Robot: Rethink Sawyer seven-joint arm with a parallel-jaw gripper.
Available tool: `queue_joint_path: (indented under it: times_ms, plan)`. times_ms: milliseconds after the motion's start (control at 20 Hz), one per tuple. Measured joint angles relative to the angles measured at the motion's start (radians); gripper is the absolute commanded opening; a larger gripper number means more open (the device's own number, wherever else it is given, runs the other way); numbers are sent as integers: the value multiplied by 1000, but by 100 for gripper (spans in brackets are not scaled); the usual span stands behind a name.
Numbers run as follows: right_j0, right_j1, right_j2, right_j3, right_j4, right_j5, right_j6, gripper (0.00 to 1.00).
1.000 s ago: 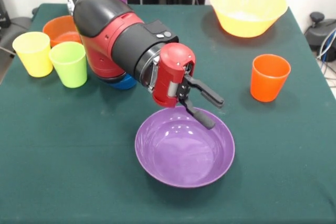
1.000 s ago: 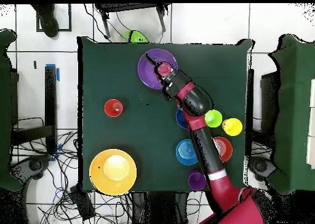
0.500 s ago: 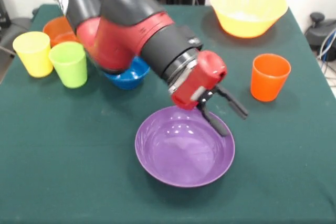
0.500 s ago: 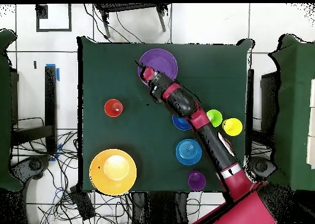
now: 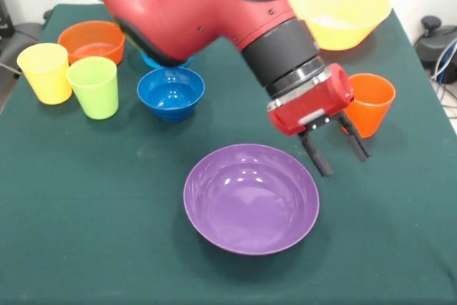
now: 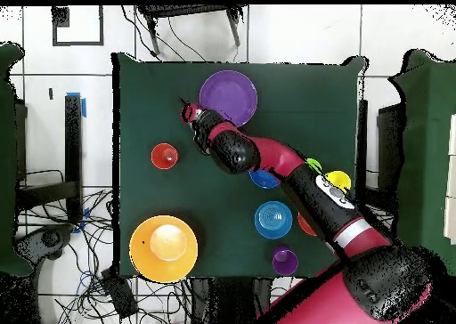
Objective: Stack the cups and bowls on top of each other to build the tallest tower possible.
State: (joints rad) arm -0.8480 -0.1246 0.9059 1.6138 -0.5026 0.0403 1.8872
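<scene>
The wide purple bowl [image 5: 250, 198] [image 6: 228, 97] sits upright near the table's front. The orange-red cup [image 5: 373, 101] [image 6: 164, 156] stands to its right, partly hidden by the gripper. My gripper [image 5: 344, 162] [image 6: 187, 112] hangs open between the bowl's right rim and that cup, fingers slanting down, holding nothing. The very large yellow-orange bowl [image 5: 338, 11] [image 6: 164, 247] stands alone at the far right. A yellow cup [image 5: 45, 72] [image 6: 337, 181] and a lime green cup [image 5: 93, 87] stand together at the left. There is no tower; nothing is stacked.
A dark blue bowl [image 5: 171, 93] sits left of centre, with a small orange bowl [image 5: 91, 39] behind the cups. A light blue bowl [image 6: 272, 220] and a purple cup [image 6: 285, 261] stand near the robot's side. The arm [image 5: 214, 12] crosses above them.
The arm swung from over the purple bowl toward the orange-red cup. The gripper turned, still at a slant, and stayed open. The dark blue bowl is now uncovered.
</scene>
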Motion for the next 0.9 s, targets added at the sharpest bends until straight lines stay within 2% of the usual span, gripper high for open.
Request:
queue_joint_path:
  times_ms: [50,300,800,900]
  plan:
    - [35,-66,-44,18,25,0,36,100]
    - [108,-236,-143,58,91,0,113,100]
    - [175,-421,-279,70,204,40,131,100]
    - [184,-438,-297,71,220,50,131,100]
